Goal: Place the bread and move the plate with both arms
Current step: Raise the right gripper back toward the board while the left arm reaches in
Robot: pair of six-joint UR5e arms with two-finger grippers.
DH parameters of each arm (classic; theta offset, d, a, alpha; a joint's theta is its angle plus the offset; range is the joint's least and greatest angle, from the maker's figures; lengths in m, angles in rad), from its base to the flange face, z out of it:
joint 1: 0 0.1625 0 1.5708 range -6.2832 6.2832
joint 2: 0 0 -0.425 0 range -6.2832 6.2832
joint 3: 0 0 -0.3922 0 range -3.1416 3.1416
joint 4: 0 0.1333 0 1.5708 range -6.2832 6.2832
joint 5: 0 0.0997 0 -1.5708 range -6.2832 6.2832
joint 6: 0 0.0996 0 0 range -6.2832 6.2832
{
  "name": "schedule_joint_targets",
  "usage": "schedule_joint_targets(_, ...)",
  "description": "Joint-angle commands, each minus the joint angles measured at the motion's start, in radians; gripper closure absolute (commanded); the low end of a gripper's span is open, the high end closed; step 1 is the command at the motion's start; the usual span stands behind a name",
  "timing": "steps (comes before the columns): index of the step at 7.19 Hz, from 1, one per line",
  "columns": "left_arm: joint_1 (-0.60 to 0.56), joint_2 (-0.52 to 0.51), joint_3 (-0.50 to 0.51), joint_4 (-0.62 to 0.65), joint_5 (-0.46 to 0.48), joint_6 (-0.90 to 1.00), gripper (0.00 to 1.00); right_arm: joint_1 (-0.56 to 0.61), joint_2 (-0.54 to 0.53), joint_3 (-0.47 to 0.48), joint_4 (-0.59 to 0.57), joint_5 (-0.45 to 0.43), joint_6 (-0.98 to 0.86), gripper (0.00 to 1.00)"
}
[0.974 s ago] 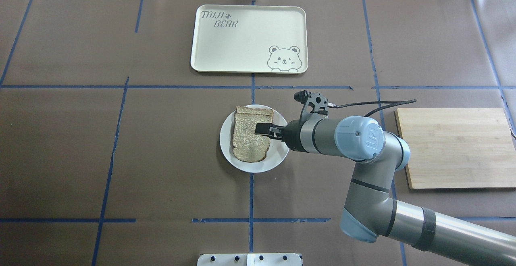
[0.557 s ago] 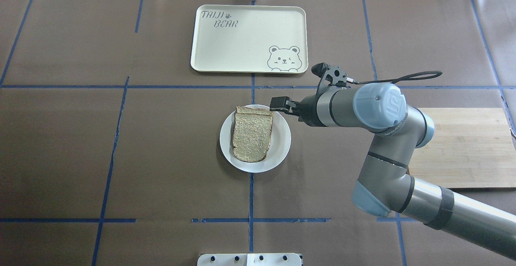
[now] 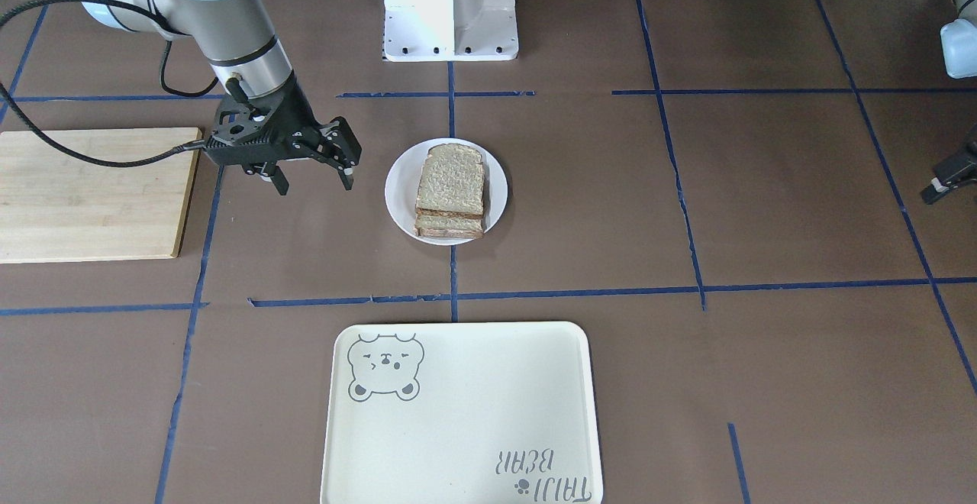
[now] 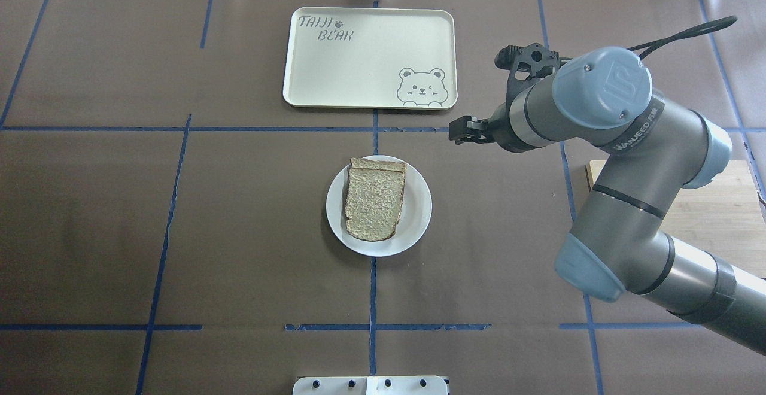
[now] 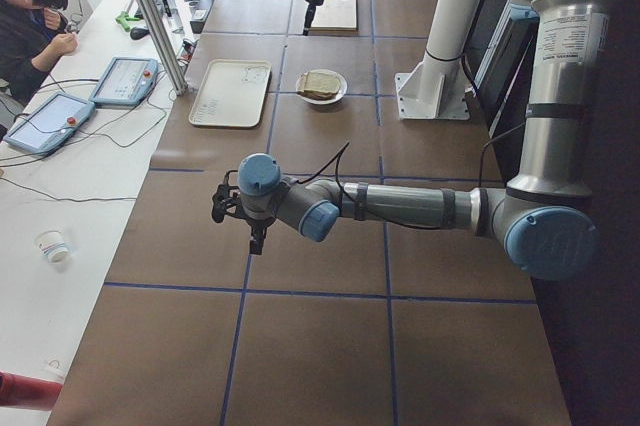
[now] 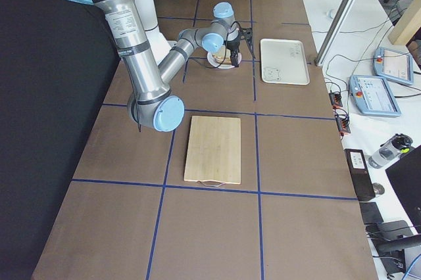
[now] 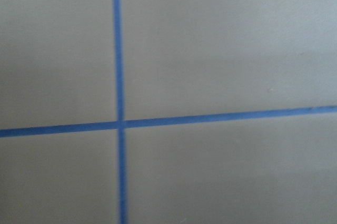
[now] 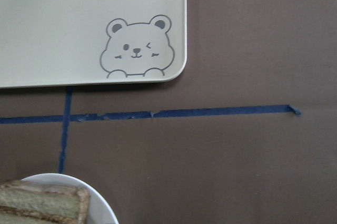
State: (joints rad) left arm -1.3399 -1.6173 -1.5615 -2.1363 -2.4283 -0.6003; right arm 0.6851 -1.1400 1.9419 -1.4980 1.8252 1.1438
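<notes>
The bread [image 4: 374, 198], a coarse tan slice with a dark crust, lies on top of a stack on the white plate [image 4: 419, 218] at the table's middle. Both also show in the front view: the bread [image 3: 450, 177] and the plate [image 3: 397, 183]. My right gripper [image 3: 315, 185] is open and empty. It hangs above the mat beside the plate, toward the cutting board, and also shows in the overhead view [image 4: 457, 131]. My left gripper [image 5: 255, 238] hovers over bare mat far off to the left. I cannot tell whether it is open or shut.
A cream tray [image 4: 368, 57] with a bear drawing lies beyond the plate. A wooden cutting board [image 3: 88, 191] lies on the right arm's side. The white robot base [image 3: 450, 8] stands at the near edge. The right wrist view shows the tray corner [image 8: 89, 24] and the plate rim [image 8: 102, 208].
My right gripper left the bread, rose and swung away from the plate toward the far right. The bread stayed on the plate.
</notes>
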Motion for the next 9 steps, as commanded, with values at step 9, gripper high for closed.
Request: schedule_joint_targets(9,0.542,-0.148,-0.012,-0.871,0.503,-1.286,0.00,0.528,-0.323,-0.003,-0.220,0.457,-0.837,0.00)
